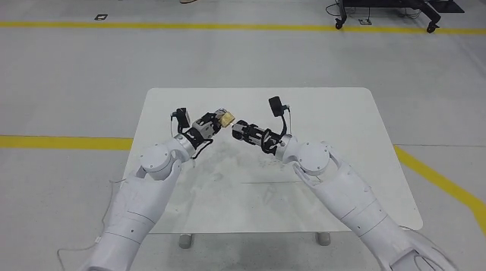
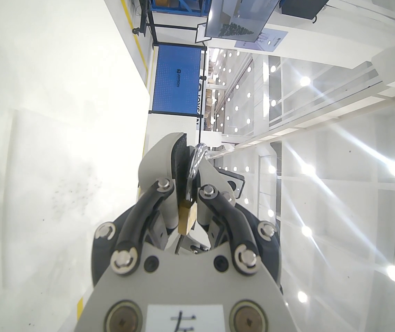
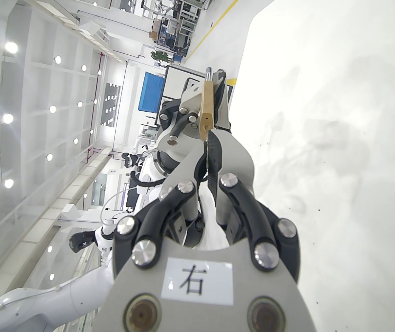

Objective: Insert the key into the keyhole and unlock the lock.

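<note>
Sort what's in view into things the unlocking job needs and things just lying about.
Job in hand:
- lock, clamped in the left pincer
- right pincer, shut at the lock's end opposite the shackle; the key itself cannot be made out

Just lying about:
- white table, smudged
- yellow floor lines
- black wheeled frame

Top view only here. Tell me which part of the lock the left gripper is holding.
Observer: The left gripper clamps the lock by its silver shackle; the brass body sticks out toward the right gripper.
Operator: Now report the key.
Observer: In the right wrist view, the right gripper pinches a thin key edge-on, right at the lock's keyhole end; whether it is inserted, I cannot tell.
</note>
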Controlling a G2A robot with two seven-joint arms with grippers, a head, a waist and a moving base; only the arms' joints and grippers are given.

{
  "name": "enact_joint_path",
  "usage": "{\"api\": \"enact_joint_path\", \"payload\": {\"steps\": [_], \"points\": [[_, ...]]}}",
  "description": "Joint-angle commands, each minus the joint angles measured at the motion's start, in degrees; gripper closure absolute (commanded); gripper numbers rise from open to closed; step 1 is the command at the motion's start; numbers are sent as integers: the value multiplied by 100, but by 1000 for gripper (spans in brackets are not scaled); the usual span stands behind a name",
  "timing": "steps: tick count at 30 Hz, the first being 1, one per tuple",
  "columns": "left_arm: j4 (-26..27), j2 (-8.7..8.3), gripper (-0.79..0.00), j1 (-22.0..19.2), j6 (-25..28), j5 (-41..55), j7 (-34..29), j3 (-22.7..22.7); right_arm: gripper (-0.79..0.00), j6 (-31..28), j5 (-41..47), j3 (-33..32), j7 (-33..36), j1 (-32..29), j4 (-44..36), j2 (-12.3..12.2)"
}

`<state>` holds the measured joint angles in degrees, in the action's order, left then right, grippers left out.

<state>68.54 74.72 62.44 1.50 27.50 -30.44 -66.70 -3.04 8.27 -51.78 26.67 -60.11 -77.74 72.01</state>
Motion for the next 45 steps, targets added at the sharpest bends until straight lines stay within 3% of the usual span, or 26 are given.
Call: {"api": "enact_joint_path", "payload": {"steps": [1, 10, 11, 12, 13, 20, 27, 31, 33, 34, 38, 45], "points": [[1, 4, 0, 5, -5, -2, 7, 5, 0, 7, -68, 10, -68, 34, 50, 18], [26, 22, 0, 15, -28, -5, -18, 35, 0, -65, -139, 31, -177, 130, 182, 94], [24, 24, 0, 16, -31, 20, -40, 33, -175, -98, -134, 32, -198, 133, 177, 103], [16, 25, 0, 14, -35, 27, -49, 31, -440, -117, -136, 36, -207, 131, 182, 111], [12, 26, 0, 11, -42, 28, -50, 29, -785, -130, -133, 38, -212, 127, 181, 118], [-53, 38, 0, -7, -180, 131, 32, -15, -785, -148, -262, -101, -275, 16, 62, 109], [-459, 91, 0, -203, -1174, 913, -170, -46, -785, -244, -579, -663, -448, -303, -579, -24], [-756, 129, 0, -332, -1640, 1559, -485, -104, -785, -766, -433, -932, -421, -559, -1124, -73], [-906, 147, 0, -391, -1810, 1862, -688, -131, -326, -1135, -158, -922, -177, -598, -1195, -66], [-992, 156, 0, -421, -1953, 2035, -853, -134, 0, -1302, 47, -863, 7, -594, -1175, -52], [-1489, 203, 0, -597, -2599, 2908, -1529, -200, 0, -1636, 369, -656, 260, -385, -775, 21], [-1862, 239, 0, -830, -2579, 2897, -1855, -64, 0, -1773, 217, -332, 250, -35, -210, 141]]}}
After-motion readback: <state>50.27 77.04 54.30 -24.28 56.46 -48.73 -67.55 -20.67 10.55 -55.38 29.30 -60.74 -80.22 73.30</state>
